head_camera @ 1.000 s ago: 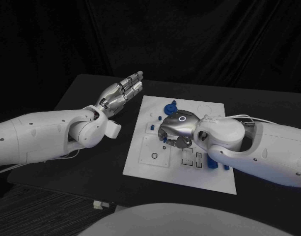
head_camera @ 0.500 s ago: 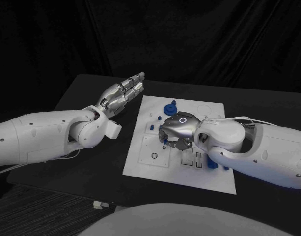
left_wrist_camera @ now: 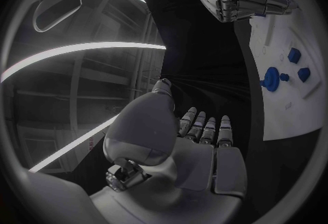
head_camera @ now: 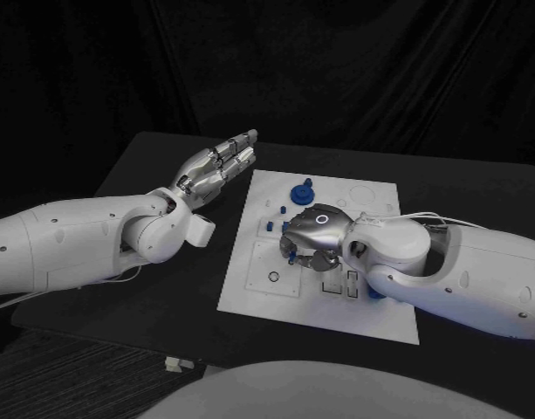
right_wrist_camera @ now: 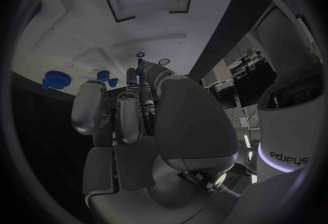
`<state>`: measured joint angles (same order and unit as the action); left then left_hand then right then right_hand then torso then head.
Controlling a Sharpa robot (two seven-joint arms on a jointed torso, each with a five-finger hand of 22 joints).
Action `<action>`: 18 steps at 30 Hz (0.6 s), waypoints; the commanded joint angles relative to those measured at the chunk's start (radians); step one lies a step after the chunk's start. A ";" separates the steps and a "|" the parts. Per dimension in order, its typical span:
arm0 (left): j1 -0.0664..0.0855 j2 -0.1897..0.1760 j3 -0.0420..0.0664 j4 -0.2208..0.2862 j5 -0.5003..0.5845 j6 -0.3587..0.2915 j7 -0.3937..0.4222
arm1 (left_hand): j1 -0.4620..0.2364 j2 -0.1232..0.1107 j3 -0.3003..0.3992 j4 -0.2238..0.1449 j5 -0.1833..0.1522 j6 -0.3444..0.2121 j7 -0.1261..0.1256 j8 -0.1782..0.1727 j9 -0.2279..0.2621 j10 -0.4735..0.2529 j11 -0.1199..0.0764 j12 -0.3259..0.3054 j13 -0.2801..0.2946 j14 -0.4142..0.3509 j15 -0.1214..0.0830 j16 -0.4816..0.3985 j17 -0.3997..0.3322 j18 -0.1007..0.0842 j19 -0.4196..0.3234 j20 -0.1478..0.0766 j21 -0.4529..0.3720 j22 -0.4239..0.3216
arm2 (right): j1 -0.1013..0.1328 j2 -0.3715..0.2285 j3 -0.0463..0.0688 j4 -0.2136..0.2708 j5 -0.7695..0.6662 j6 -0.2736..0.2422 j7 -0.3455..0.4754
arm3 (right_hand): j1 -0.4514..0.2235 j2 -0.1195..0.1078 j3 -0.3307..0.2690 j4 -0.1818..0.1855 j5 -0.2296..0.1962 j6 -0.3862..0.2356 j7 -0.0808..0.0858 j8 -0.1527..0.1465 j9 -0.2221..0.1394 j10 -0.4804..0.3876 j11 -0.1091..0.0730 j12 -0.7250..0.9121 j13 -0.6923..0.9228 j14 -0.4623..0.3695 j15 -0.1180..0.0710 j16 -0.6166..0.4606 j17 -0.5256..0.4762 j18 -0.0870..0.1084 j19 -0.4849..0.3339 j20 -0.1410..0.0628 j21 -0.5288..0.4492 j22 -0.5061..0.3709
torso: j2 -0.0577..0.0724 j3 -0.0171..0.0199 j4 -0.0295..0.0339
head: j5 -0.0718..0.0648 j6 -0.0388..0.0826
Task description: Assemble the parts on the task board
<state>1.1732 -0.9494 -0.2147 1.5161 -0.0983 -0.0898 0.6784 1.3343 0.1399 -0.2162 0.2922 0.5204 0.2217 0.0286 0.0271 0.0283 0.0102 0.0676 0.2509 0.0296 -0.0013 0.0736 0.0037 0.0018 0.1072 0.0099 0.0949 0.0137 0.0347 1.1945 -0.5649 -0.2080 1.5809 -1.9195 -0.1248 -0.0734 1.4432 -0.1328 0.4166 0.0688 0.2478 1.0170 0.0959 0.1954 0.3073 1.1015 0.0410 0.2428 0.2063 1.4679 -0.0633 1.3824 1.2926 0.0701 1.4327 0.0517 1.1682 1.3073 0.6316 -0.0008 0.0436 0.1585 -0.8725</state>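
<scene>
White rectangular task board (head_camera: 249,292) lies mid black desk (head_camera: 154,301), the right hand (head_camera: 312,236) pinching a small blue part (right_wrist_camera: 139,64) over it, the left hand (head_camera: 217,161) flat, released, beside it.

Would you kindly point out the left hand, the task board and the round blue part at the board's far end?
left hand (head_camera: 217,163): head view, back of the hand.
task board (head_camera: 318,316): head view, bare near edge.
round blue part (head_camera: 301,193): head view, its top.
</scene>
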 commanded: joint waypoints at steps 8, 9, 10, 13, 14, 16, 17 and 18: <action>-0.001 0.003 0.001 -0.002 0.000 0.025 0.261 | 0.019 0.004 0.002 -0.001 0.020 0.012 0.013 0.005 0.002 0.001 -0.001 0.006 0.002 0.002 0.006 0.005 0.001 -0.015 0.000 0.007 -0.005 0.001 | -0.009 0.008 0.001 -0.012 -0.009 0.006 0.001 | 0.003 -0.001 0.001 -0.007 0.005 0.003 0.006 -0.006 -0.001 0.004 0.001 -0.002 0.001 0.030 0.009 -0.006 -0.001 0.007 -0.005 0.002 -0.002 0.161 | 0.000 0.0003 0.0006 | -0.004 0.000; -0.001 0.003 0.001 -0.002 0.000 0.025 0.261 | 0.019 0.004 0.002 -0.001 0.022 0.013 0.014 0.005 0.002 0.001 0.000 0.006 0.002 0.002 0.006 0.005 0.001 -0.015 0.000 0.008 -0.005 0.001 | -0.010 0.008 0.001 -0.012 -0.009 0.006 0.001 | 0.003 -0.001 0.001 -0.007 0.005 0.003 0.006 -0.006 -0.001 0.004 0.001 -0.002 0.001 0.030 0.009 -0.006 -0.001 0.007 -0.005 0.002 -0.002 0.161 | 0.000 0.0002 0.0005 | -0.003 0.000; -0.001 0.002 0.001 -0.002 0.000 0.025 0.261 | 0.020 0.005 0.002 -0.001 0.023 0.013 0.014 0.005 0.002 0.001 0.000 0.007 0.002 0.002 0.006 0.005 0.001 -0.015 0.000 0.008 -0.005 0.001 | -0.011 0.009 0.001 -0.014 -0.009 0.006 0.001 | 0.003 -0.001 0.001 -0.007 0.005 0.003 0.006 -0.006 -0.001 0.004 0.001 -0.002 0.001 0.030 0.009 -0.006 -0.001 0.007 -0.005 0.002 -0.002 0.161 | 0.000 0.0001 -0.0003 | -0.001 0.000; -0.001 0.001 0.001 -0.001 0.000 0.026 0.259 | 0.021 0.005 0.002 -0.001 0.025 0.014 0.016 0.005 0.002 0.001 0.000 0.007 0.002 0.002 0.006 0.006 0.001 -0.014 0.000 0.008 -0.005 0.001 | -0.013 0.011 0.001 -0.017 -0.009 0.008 0.001 | 0.003 -0.001 0.001 -0.008 0.005 0.004 0.006 -0.006 -0.001 0.005 0.001 -0.002 0.001 0.030 0.009 -0.007 -0.002 0.007 -0.005 0.002 -0.004 0.161 | 0.000 -0.0004 -0.0007 | 0.000 0.000; -0.001 0.000 0.001 -0.001 0.000 0.026 0.259 | 0.021 0.005 0.002 -0.001 0.025 0.014 0.016 0.005 0.002 0.001 0.000 0.007 0.002 0.002 0.006 0.006 0.001 -0.014 0.000 0.008 -0.005 0.001 | -0.013 0.012 0.001 -0.018 -0.009 0.008 0.001 | 0.003 -0.001 0.001 -0.008 0.005 0.004 0.006 -0.006 -0.001 0.005 0.001 -0.002 0.001 0.030 0.009 -0.007 -0.002 0.007 -0.005 0.002 -0.004 0.161 | 0.000 -0.0006 -0.0004 | 0.000 0.000; -0.001 0.000 0.001 -0.001 0.000 0.026 0.258 | 0.022 0.005 0.002 -0.001 0.027 0.015 0.017 0.005 0.002 0.001 0.000 0.007 0.002 0.002 0.006 0.006 0.001 -0.014 0.000 0.008 -0.005 0.002 | -0.014 0.013 0.001 -0.020 -0.009 0.011 0.001 | 0.003 -0.002 0.001 -0.008 0.005 0.004 0.006 -0.006 -0.001 0.005 0.001 -0.002 0.000 0.029 0.009 -0.007 -0.002 0.007 -0.005 0.002 -0.004 0.161 | 0.000 -0.0011 -0.0001 | 0.000 0.000; -0.001 -0.001 0.001 -0.001 0.000 0.026 0.258 | 0.022 0.005 0.002 -0.001 0.027 0.015 0.017 0.005 0.002 0.001 0.000 0.007 0.002 0.002 0.006 0.006 0.001 -0.014 0.000 0.008 -0.005 0.002 | -0.014 0.014 0.001 -0.021 -0.009 0.012 0.001 | 0.003 -0.002 0.001 -0.008 0.005 0.004 0.006 -0.006 -0.001 0.005 0.002 -0.002 0.000 0.029 0.009 -0.007 -0.002 0.008 -0.006 0.002 -0.005 0.160 | 0.000 -0.0012 -0.0001 | -0.001 0.000; -0.001 -0.001 0.001 0.000 0.000 0.026 0.258 | 0.022 0.005 0.002 -0.001 0.027 0.015 0.017 0.005 0.002 0.001 0.000 0.007 0.002 0.002 0.006 0.006 0.001 -0.014 0.000 0.008 -0.005 0.002 | -0.014 0.014 0.001 -0.021 -0.009 0.013 0.001 | 0.003 -0.002 0.001 -0.008 0.005 0.004 0.006 -0.006 -0.001 0.005 0.002 -0.002 0.000 0.029 0.009 -0.007 -0.002 0.008 -0.006 0.002 -0.006 0.160 | 0.000 -0.0011 -0.0003 | 0.000 0.000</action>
<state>1.1732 -0.9507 -0.2147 1.5132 -0.0984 -0.0764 0.6784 1.3457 0.1437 -0.2161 0.2922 0.5421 0.2325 0.0394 0.0271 0.0291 0.0102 0.0676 0.2508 0.0296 -0.0013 0.0734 0.0037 0.0020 0.1074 0.0099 0.0949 0.0137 0.0346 1.1829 -0.5521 -0.2078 1.5601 -1.9199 -0.1220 -0.0720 1.4432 -0.1329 0.4194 0.0661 0.2474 1.0190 0.0978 0.1954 0.3073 1.1015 0.0410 0.2409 0.2061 1.4642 -0.0598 1.3789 1.2918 0.0701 1.4327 0.0517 1.1682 1.3073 0.6315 -0.0010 0.0434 0.1582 -0.8725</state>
